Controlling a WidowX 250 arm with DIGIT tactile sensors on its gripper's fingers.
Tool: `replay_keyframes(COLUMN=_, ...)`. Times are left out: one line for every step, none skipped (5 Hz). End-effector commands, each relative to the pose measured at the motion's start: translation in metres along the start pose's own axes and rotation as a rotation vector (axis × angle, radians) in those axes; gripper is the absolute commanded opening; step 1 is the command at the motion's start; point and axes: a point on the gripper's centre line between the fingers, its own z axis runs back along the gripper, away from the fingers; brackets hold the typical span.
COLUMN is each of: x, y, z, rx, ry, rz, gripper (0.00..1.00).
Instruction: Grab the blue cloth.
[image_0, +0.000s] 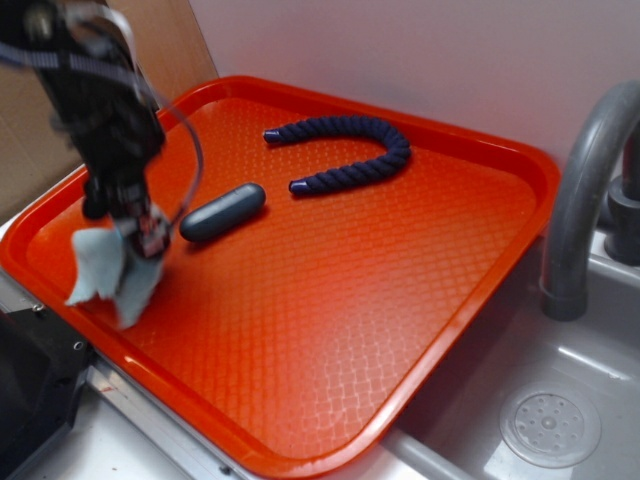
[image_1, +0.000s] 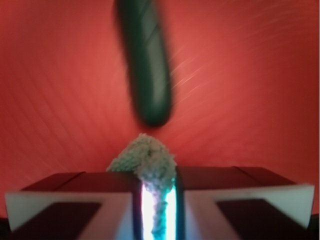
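Looking at the gripper, you find its jaws pinched on the blue cloth, which hangs straight below them over the tray.

My exterior camera sits off the tray's front-right corner, above it, looking down and across toward the back wall, wide enough to take in the whole tray and part of the sink. My wrist camera rides just behind the gripper, looking along its fingers at the tray floor from very close, and blurred. The 2 views share the gripper, the blue cloth and the dark capsule beside it.
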Motion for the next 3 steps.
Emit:
replay_keyframes(x=0.008, y=-0.03, z=0.11, rx=0.027, ry=-0.077, rz=0.174, gripper=0.0)
replay_keyframes(x=0.005, y=-0.032, z=0.16, rx=0.015, ry=-0.11, rz=0.232, gripper=0.0)
replay_keyframes(x=0.007, y=-0.031, z=0.171, rx=0.022, ry=-0.098, rz=0.222, gripper=0.0)
